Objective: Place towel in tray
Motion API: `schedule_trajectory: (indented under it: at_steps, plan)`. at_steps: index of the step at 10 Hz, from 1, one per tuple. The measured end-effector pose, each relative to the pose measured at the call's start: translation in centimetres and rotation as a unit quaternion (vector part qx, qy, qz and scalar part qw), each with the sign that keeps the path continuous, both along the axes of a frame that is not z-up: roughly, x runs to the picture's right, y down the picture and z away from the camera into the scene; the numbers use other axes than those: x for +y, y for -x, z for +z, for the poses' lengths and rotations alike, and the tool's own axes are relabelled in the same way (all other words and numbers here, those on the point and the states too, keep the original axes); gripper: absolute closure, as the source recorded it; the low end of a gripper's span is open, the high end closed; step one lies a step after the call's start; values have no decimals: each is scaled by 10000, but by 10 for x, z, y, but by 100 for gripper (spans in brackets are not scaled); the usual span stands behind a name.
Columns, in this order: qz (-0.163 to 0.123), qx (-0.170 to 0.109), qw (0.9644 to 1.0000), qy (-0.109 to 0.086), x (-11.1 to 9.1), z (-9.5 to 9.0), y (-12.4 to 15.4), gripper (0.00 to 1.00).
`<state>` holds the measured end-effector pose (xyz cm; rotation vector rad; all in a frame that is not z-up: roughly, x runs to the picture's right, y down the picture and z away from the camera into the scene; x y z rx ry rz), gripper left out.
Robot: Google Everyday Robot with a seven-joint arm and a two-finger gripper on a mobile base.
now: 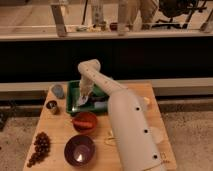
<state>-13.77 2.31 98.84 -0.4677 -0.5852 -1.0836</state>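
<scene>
A green tray (71,96) sits at the back of the wooden table, left of centre. A white towel (83,103) lies in it, bunched toward the front left. My white arm rises from the lower right, bends at an elbow (89,67) and reaches down into the tray. The gripper (84,95) is low inside the tray, right above the towel and touching or nearly touching it. The arm hides the right part of the tray.
A grey object (58,91) and a small dark cup (51,106) stand left of the tray. A red bowl (84,121), a purple bowl (79,150), dark grapes (40,147) and a banana (112,138) lie in front. A dark wall runs behind the table.
</scene>
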Motion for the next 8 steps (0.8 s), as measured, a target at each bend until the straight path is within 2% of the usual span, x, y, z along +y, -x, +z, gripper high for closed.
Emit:
schedule_trajectory:
  at_steps: [2,3,5,7,8]
  plan:
    - [39,20,10000,-3,-9,-6,0,50]
    - [44,27,10000,-8,-15,-10,-1,38]
    - [7,21,10000,25,-15,-12,4,22]
    - [104,-87,9999,44,-17,-15,2,20]
    - [306,-240,9992,56,-24,-23,2,20]
